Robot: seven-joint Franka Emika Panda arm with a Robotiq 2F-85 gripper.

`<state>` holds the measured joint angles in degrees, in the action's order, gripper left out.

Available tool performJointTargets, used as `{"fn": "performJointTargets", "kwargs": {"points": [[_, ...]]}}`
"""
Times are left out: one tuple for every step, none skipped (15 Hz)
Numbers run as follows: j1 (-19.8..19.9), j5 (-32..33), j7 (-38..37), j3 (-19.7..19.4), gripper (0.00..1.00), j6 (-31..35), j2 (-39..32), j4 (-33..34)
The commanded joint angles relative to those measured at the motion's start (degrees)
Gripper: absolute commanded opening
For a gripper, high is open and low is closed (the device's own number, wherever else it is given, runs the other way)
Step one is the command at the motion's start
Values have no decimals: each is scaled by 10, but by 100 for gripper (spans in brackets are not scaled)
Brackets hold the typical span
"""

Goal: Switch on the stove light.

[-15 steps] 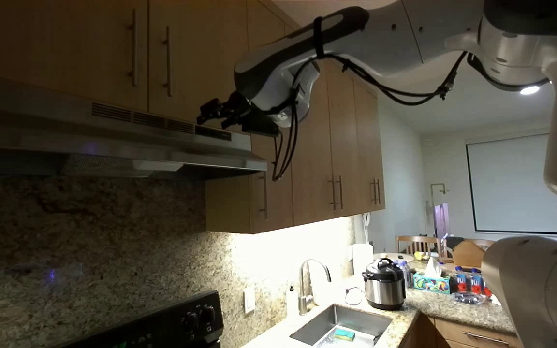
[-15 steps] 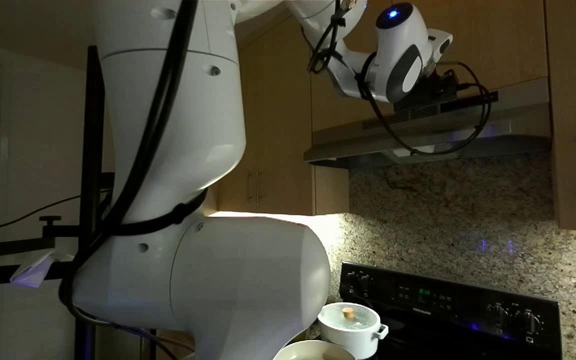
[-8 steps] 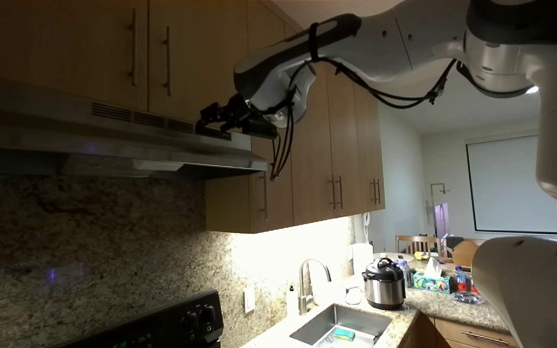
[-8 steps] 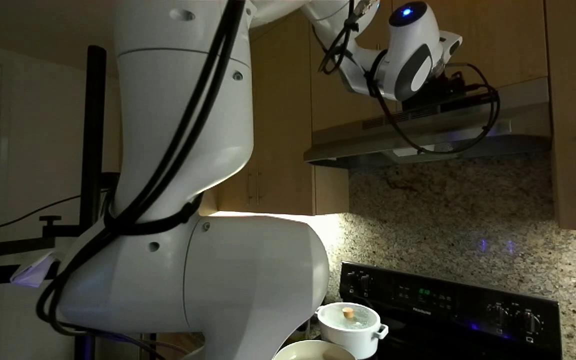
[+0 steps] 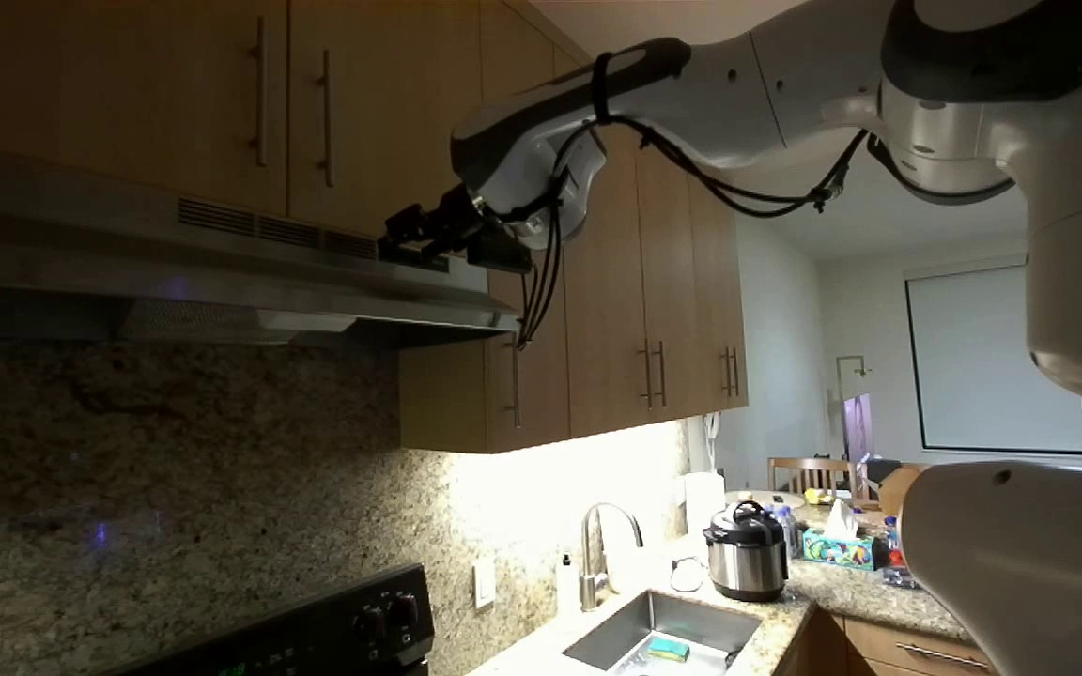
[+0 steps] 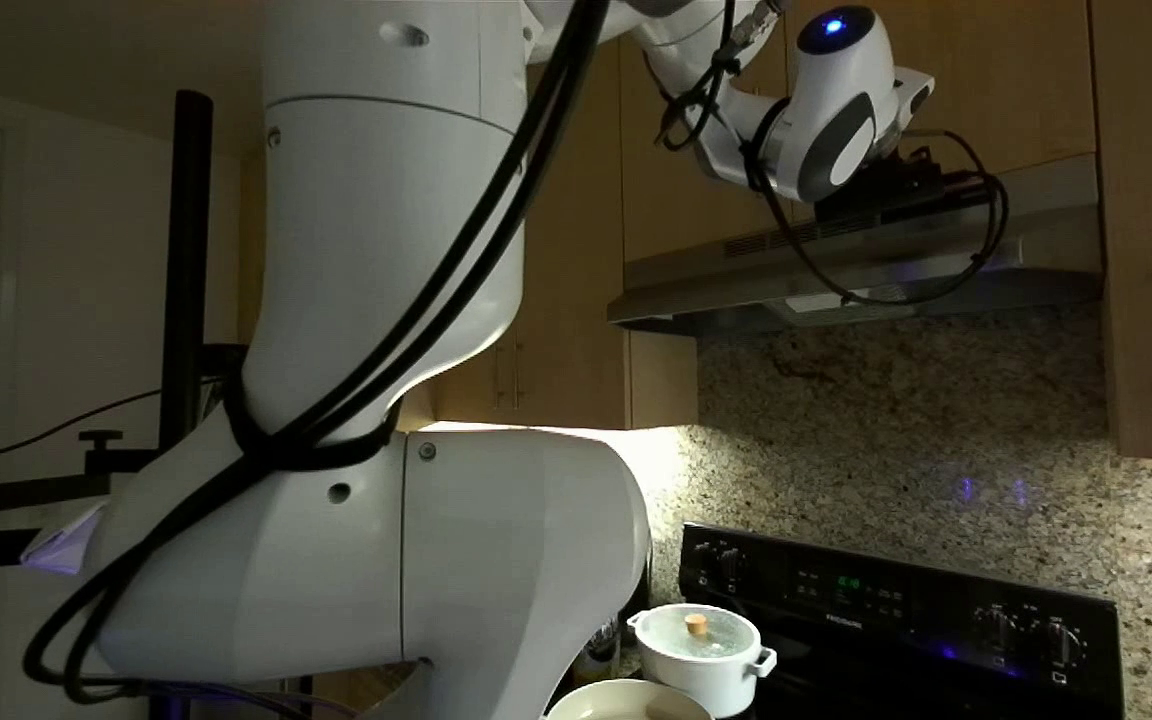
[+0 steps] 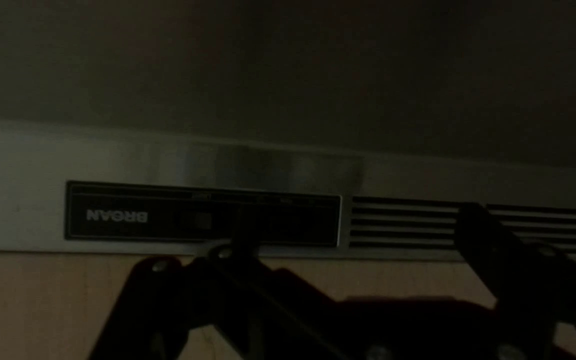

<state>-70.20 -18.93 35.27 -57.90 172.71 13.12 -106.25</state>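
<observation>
On the dark control panel (image 7: 113, 232) of the range hood (image 5: 222, 263) sits a small switch (image 7: 196, 220), its label too dim to read; in the wrist view it lies just beside one finger (image 7: 244, 245) of the gripper (image 7: 359, 220), outside the gap between the two. The gripper is spread wide, holding nothing; its other finger overlaps the vent slots (image 7: 403, 222). Whether it touches the panel cannot be told. Under the hood shows a pale lens (image 5: 306, 322); above are wooden cabinets (image 5: 381, 113), below the black stove (image 6: 906, 625).
</observation>
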Motion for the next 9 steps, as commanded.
{"fn": "performJointTargets", "kwargs": {"points": [[-3, 0, 0, -4, 100, 0, 0, 0], [-5, 0, 0, -5, 100, 0, -1, 0], [-8, -3, 2, -11, 100, -2, -2, 2], [-19, -8, 11, -18, 100, -3, 4, 4], [-25, -9, 16, -23, 100, -4, 6, 6], [-32, -11, 20, -31, 100, -7, 6, 9], [-40, -13, 22, -40, 100, -10, 7, 13], [-51, -13, 26, -51, 100, -13, 9, 16], [-64, -13, 28, -62, 100, -15, 13, 20]]}}
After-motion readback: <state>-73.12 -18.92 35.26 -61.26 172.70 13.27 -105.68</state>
